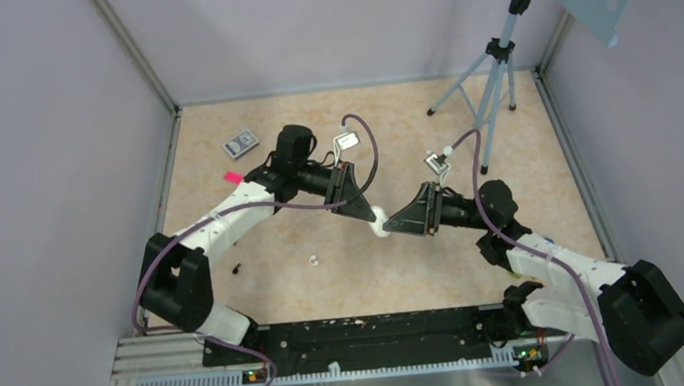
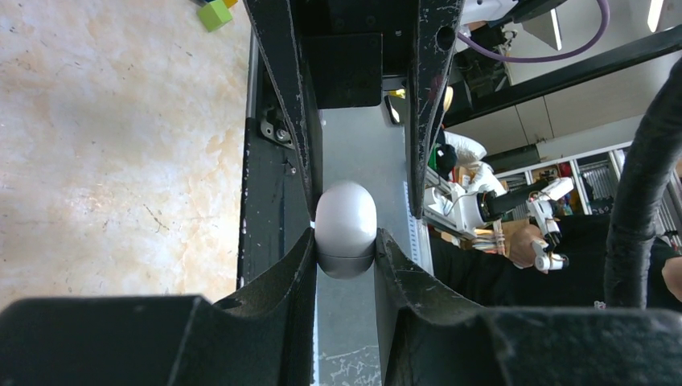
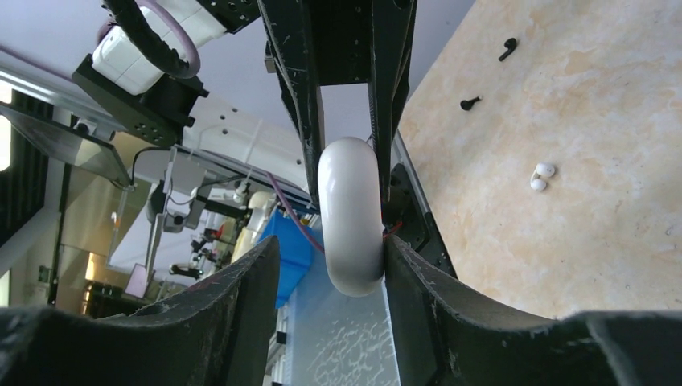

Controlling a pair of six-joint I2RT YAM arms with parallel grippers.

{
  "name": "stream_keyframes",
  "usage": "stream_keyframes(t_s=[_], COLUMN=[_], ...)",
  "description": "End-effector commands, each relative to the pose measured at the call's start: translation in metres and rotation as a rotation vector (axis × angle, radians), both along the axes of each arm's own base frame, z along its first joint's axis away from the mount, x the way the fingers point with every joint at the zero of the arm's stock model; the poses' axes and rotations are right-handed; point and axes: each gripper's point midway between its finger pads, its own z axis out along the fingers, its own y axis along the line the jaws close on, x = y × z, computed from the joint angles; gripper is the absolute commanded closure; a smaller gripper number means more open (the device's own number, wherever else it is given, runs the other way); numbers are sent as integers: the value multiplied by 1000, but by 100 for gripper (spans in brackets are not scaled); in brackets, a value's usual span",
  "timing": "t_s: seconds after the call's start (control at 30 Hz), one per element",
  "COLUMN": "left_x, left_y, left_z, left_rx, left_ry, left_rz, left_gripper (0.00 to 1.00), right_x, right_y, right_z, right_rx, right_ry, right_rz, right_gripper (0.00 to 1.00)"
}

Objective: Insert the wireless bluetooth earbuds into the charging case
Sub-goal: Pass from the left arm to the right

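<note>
The charging case (image 1: 379,220) is a white pill-shaped shell with a seam round it, held above the table's middle. My left gripper (image 1: 370,214) is shut on it; in the left wrist view both fingers press the case (image 2: 346,229) at the left gripper's (image 2: 344,241) tips. From the other side my right gripper (image 1: 392,225) reaches over the same case (image 3: 351,217). The right gripper (image 3: 331,249) is open: one finger touches the case and a gap shows at the other. The earbuds (image 3: 540,177), two tiny white bits, lie together on the table (image 1: 313,260).
Two small black bits (image 3: 507,48) (image 3: 470,103) lie on the table beyond the earbuds. A tripod (image 1: 489,96) stands at the back right. A small grey box (image 1: 241,144) and a pink bit (image 1: 233,176) lie at the back left. A black rail (image 1: 360,336) spans the near edge.
</note>
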Motion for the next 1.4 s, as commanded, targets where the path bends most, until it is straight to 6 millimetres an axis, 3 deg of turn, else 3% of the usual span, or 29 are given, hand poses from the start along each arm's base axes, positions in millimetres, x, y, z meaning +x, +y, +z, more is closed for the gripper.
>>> stream_keyframes(t_s=[0.0, 0.13, 0.43, 0.63, 0.8, 0.9, 1.03, 1.13, 1.23, 1.3, 1.37], left_x=[-1, -2, -2, -5, -7, -6, -7, -5, -1, 12, 33], left_y=[2, 2, 0, -2, -5, -5, -7, -8, -9, -10, -8], left_z=[18, 21, 22, 23, 21, 22, 21, 20, 18, 15, 9], left_rx=[-40, -43, -39, -40, -40, -43, -37, -29, -9, 23, 55], left_ry=[-72, -74, -66, -63, -52, -59, -50, -53, -51, -66, -33], left_rz=[-8, -9, -6, -10, -20, -18, -17, -1, 29, 105, 232], left_gripper=[100, 100, 100, 100, 100, 100, 100, 100, 100, 96, 75], right_x=[2, 2, 0, 1, 1, -1, -3, -2, 1, 5, 17], right_y=[-1, -2, 1, 2, 2, 2, 1, 1, 0, -2, -10], right_z=[31, 31, 23, 22, 20, 21, 15, 10, 7, 10, 9], right_rx=[78, 69, 58, 42, 53, 70, 65, 54, 53, 67, 100], right_ry=[-96, -99, -76, -82, -74, -70, -57, -33, -11, -14, -7], right_rz=[-4, -12, 20, 20, 27, 34, 38, 32, 2, -38, -155], right_gripper=[50, 50, 63, 50, 48, 54, 68, 100, 100, 100, 100])
